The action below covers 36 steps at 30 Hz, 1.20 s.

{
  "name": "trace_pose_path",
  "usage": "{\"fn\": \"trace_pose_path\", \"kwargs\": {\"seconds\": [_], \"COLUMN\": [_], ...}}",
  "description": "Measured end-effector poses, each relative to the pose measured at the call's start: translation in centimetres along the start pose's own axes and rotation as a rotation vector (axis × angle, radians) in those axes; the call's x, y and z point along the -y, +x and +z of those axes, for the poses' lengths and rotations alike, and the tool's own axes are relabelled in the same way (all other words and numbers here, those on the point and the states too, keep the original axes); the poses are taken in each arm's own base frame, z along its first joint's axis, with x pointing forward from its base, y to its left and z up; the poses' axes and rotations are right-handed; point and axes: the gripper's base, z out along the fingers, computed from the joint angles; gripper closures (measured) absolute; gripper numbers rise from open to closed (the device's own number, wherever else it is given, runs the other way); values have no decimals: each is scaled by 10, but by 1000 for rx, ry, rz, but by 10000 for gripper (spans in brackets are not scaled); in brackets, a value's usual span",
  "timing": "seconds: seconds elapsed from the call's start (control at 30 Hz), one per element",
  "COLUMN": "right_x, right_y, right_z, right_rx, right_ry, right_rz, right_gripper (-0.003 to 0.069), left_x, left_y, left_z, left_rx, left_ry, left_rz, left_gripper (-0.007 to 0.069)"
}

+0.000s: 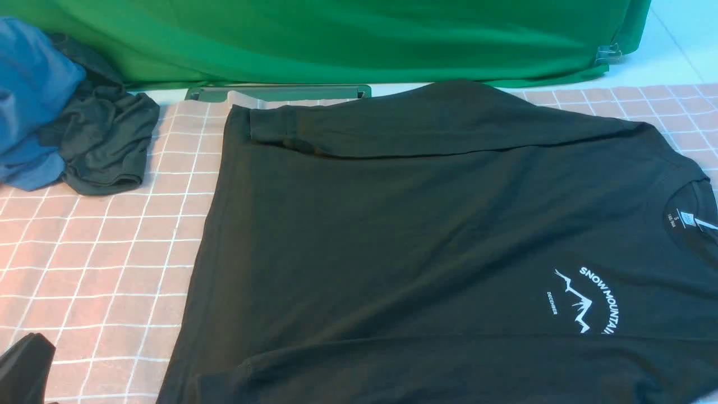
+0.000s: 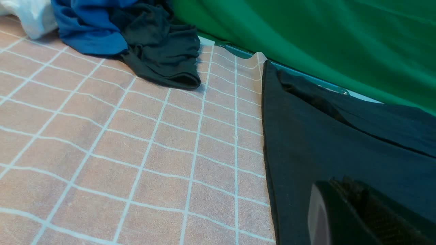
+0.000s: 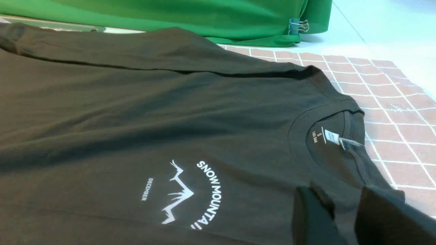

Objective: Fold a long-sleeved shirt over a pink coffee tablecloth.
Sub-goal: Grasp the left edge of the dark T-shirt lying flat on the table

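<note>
The black long-sleeved shirt (image 1: 426, 224) lies flat across the pink coffee tablecloth (image 1: 106, 264), collar (image 1: 693, 213) to the right and hem to the left. Its far sleeve (image 1: 404, 120) is folded along the back over the body, and the near sleeve lies along the front edge. The white "SNOW MOUNTAIN" print (image 3: 190, 194) and neck label (image 3: 332, 136) face up. My left gripper (image 1: 22, 362) sits low at the front left beside the hem; both fingers show, shut together. My right gripper (image 3: 340, 195) stands open over the near shoulder by the collar, holding nothing.
A blue garment (image 1: 33, 95) and a smaller dark grey-green garment (image 1: 104, 140) lie heaped at the back left. A bright green cloth (image 1: 336, 39) hangs along the back, held by a clip (image 3: 298, 25). Pale bare table (image 1: 679, 39) lies beyond the tablecloth at the right.
</note>
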Motion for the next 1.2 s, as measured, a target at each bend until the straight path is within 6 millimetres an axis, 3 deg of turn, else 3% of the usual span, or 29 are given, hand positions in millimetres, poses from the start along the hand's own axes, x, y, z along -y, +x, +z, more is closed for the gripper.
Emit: {"fn": "trace_pose_path", "kwargs": {"seconds": [0.37,0.63,0.93,1.2], "right_x": [0,0,0,0], "right_y": [0,0,0,0], "right_z": [0,0,0,0], "right_rx": [0,0,0,2], "right_ry": [0,0,0,0], "right_rz": [0,0,0,2], "right_gripper": [417,417,417,417], "left_x": [0,-5,-5,3], "left_y": [0,-2,-3,-15], "left_z": [0,0,0,-1], "left_rx": [0,16,22,172], "left_ry": [0,-52,-63,5], "left_rz": [0,222,272,283], "left_gripper": [611,611,611,611]}}
